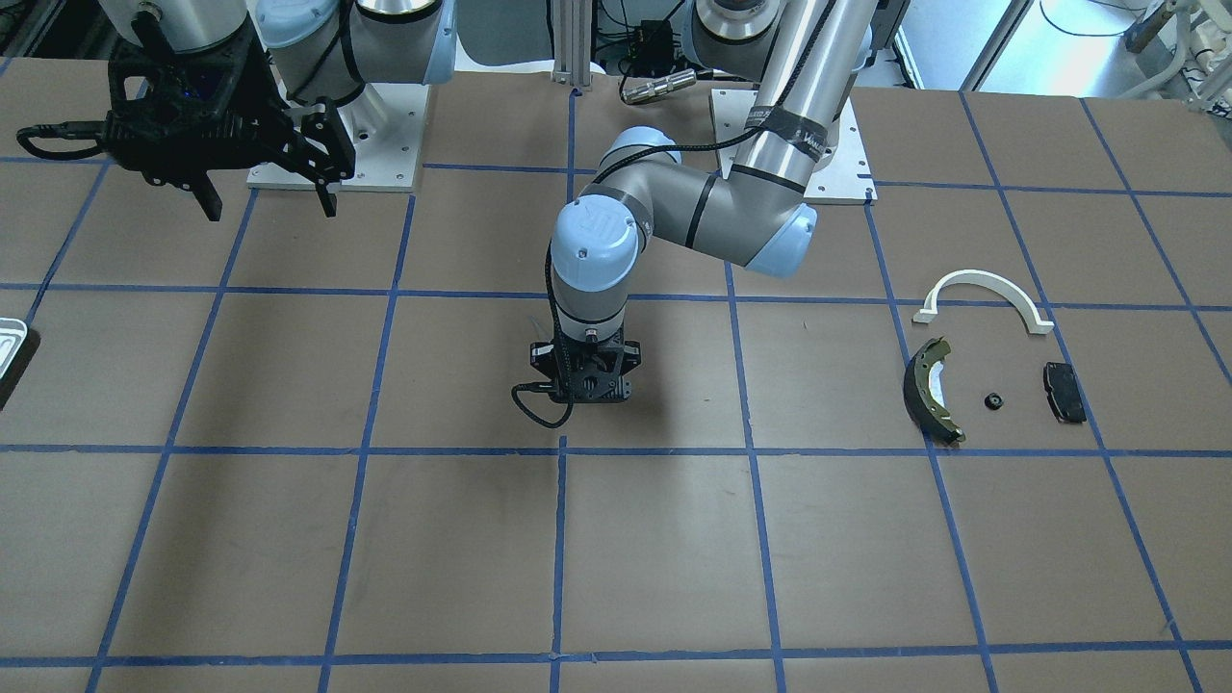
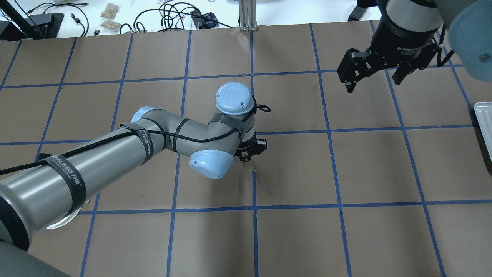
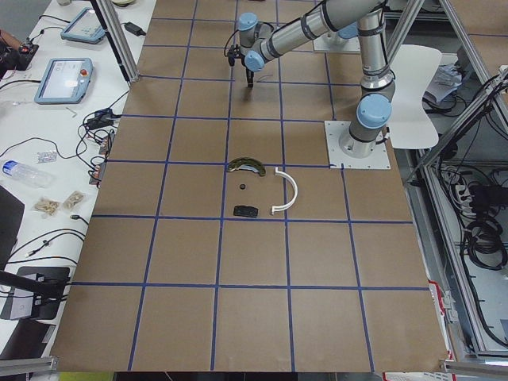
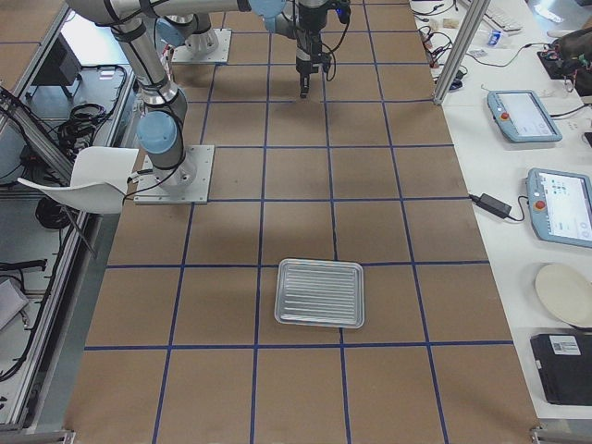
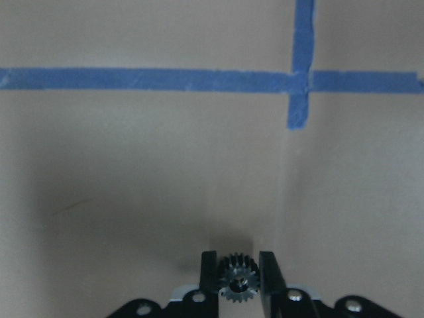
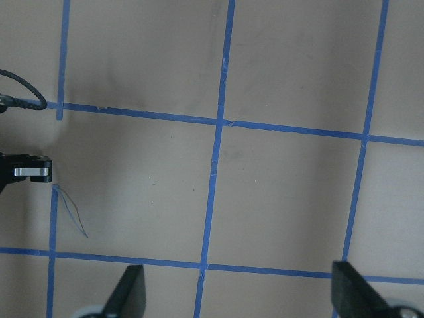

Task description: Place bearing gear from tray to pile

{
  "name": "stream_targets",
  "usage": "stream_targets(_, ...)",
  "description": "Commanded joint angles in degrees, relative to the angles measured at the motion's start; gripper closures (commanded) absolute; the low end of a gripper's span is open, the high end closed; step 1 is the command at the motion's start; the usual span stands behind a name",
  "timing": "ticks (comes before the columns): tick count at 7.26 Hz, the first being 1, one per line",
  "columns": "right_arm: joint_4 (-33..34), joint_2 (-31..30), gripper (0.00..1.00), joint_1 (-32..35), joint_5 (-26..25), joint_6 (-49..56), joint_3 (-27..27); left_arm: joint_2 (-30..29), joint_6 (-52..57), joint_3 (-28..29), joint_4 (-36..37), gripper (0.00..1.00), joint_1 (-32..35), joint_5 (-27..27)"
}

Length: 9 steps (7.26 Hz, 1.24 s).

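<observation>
My left gripper [image 5: 238,264] is shut on a small dark toothed bearing gear [image 5: 238,283] and holds it low over the brown table near its middle [image 1: 584,383]. The pile lies toward the robot's left: a white half-ring arch [image 1: 982,292], a dark curved brake shoe [image 1: 932,390], a black rectangular pad [image 1: 1064,391] and a small black round part [image 1: 992,400]. The white ridged tray [image 4: 320,292] lies at the other end and looks empty; only its corner [image 1: 12,335] shows in the front view. My right gripper [image 2: 373,80] is open and empty, raised above the table.
The table is brown with a grid of blue tape. The two arm bases stand on white plates [image 1: 337,144] at the robot's side. The left arm's elbow and forearm [image 2: 161,134] reach over the middle squares. Cables and control tablets lie beyond the table's far edge.
</observation>
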<state>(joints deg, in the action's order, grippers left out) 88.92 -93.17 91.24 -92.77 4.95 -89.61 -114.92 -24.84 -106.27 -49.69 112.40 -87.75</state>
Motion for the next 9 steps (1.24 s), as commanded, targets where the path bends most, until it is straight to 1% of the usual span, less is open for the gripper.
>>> stream_targets(1,-0.15,-0.08,0.0,0.08,-0.65,-1.69,-0.13,1.97,7.27,3.94,-8.77,1.0,-6.8,2.58)
stream_targets(2,-0.24,-0.34,0.0,0.08,-0.74,-1.7,-0.74,3.98,15.35,6.23,-16.76,1.0,-11.98,2.24)
stream_targets(3,0.8,-0.34,0.0,-0.01,-0.31,-1.35,-1.61,6.44,23.35,7.47,-23.89,1.0,-16.21,-0.29)
stream_targets(4,0.9,-0.43,0.0,-0.01,-0.82,-1.69,-1.1,8.47,29.69,7.83,-27.44,1.0,-20.86,-3.62)
stream_targets(5,0.03,-1.21,0.0,0.08,-1.0,-1.87,-1.27,9.88,34.72,7.75,-28.95,1.0,-26.39,-4.79)
stream_targets(6,0.72,-1.74,0.0,-0.01,-1.01,-1.87,-1.62,10.68,38.68,7.83,-30.01,1.0,-31.32,-5.06)
stream_targets(7,0.81,-1.92,0.0,0.08,-0.74,-2.13,-1.45,10.68,43.94,7.83,-31.94,1.0,-35.8,-6.8)
stream_targets(8,0.81,-1.92,0.0,0.08,-0.92,-2.22,-1.53,10.08,49.48,8.1,-32.22,1.0,-40.46,-7.86)
stream_targets(9,0.47,-2.01,0.0,0.08,-0.92,-2.48,-1.71,8.68,54.58,8.19,-30.66,1.0,-45.99,-7.87)
